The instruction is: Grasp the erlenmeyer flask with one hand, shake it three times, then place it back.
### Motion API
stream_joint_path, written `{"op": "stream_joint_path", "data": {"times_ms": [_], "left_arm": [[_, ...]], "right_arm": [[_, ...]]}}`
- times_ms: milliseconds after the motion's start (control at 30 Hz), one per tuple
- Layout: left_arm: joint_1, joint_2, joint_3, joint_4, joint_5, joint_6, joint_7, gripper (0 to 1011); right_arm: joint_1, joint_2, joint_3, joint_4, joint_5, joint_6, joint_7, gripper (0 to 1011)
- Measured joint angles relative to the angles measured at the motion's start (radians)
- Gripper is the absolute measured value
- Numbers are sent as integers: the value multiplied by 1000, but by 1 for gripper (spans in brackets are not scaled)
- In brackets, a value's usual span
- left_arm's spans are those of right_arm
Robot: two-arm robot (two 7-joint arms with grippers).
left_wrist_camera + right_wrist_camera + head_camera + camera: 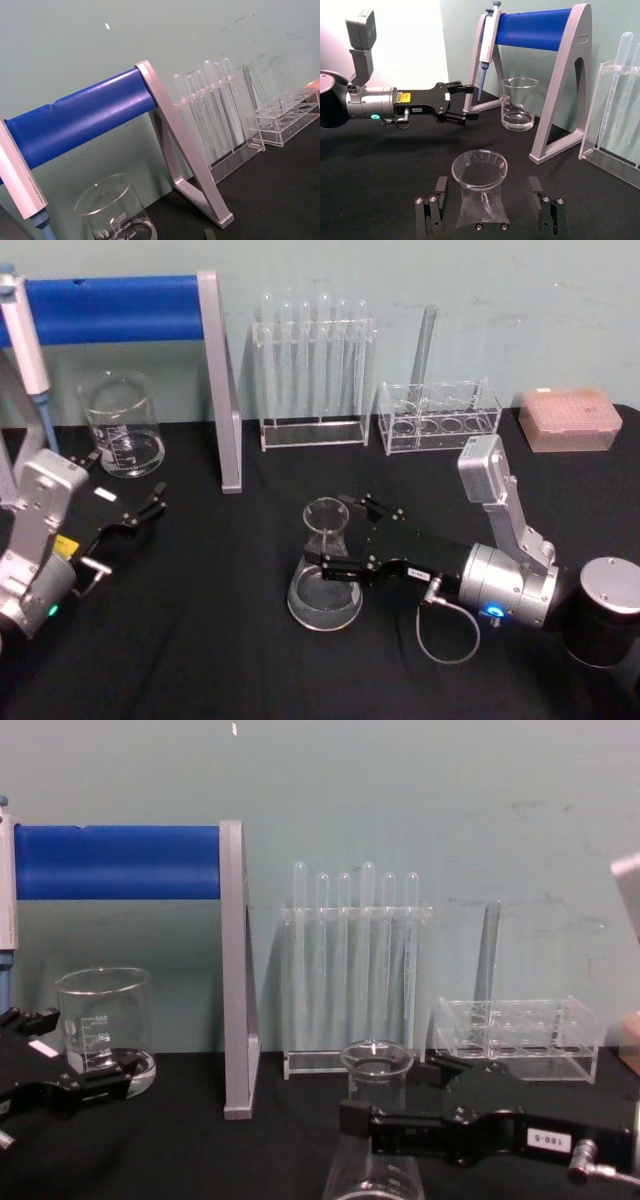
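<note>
Around the erlenmeyer flask (481, 192), right gripper (490, 205) fingers apart; left gripper (462, 105) open too, off to the left.

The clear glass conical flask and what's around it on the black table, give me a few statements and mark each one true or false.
1. The clear glass conical flask stands upright on the black table. True.
2. The right gripper is clamped shut on the flask. False: its fingers stand open on either side of it.
3. The left gripper holds the straight-walled glass beaker. False: it sits apart from the beaker, open.
4. Test tubes stand in the clear rack behind the flask. True.
</note>
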Motion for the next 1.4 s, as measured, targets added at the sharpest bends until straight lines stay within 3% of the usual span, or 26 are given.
{"op": "stream_joint_path", "data": {"times_ms": [1033,1400], "left_arm": [[0,0,0,0,0,0,0,1001],[0,0,0,0,0,0,0,1001]], "right_arm": [[1,0,0,0,5,1,5,1000],[-11,25,-4,-24,25,14,20,1000]]}}
